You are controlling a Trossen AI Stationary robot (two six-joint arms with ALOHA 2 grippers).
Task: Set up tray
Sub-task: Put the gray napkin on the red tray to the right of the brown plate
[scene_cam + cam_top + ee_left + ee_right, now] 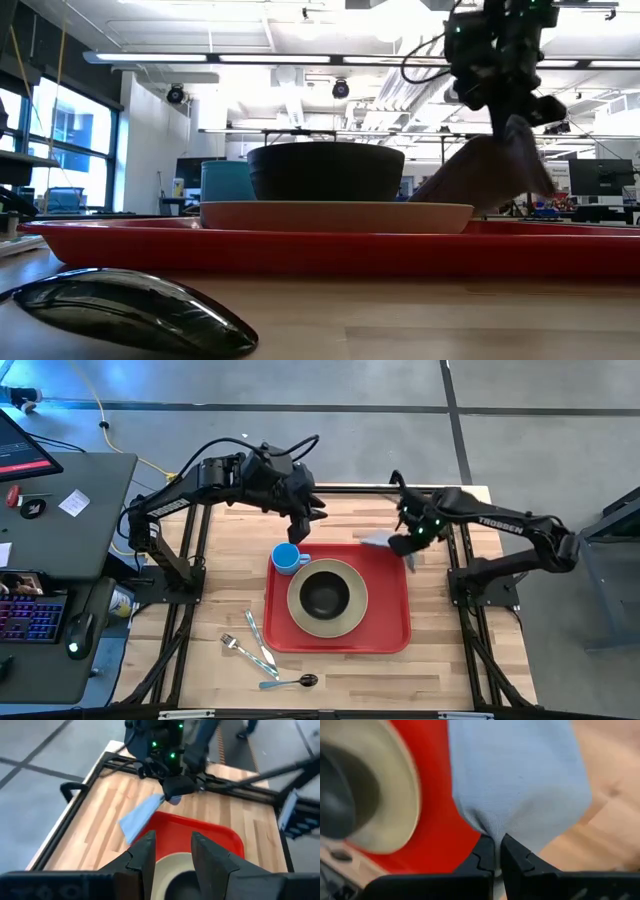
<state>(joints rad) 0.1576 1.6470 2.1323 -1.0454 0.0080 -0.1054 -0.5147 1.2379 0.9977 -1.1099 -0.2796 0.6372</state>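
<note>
The tray (385, 628) lies flat in the middle of the wooden table (470, 670). On it, a little toward 9 o'clock of its centre, sits a beige plate (354, 618), and a dark bowl (325, 595) rests in the middle of this plate. At the tray's 10 o'clock corner stands a blue cup (287, 558).

The right gripper (402, 544) hovers over the tray's 1 o'clock corner. Its fingers are pressed together and pinch a light blue cloth (515, 775), which hangs from them and spreads wider below. In the low view the cloth (485, 175) hangs above the tray's rim, but I cannot tell if it touches the tray.

The left gripper (302, 530) is at 11 o'clock of the tray, high above the table. Its fingers (142, 857) stand partly apart and nothing is between them.

On the bare table at 7 o'clock of the tray lie a fork (236, 645), a knife (258, 640) and a spoon (290, 682), close together. In the low view the spoon's dark bowl (130, 310) is near the camera.
</note>
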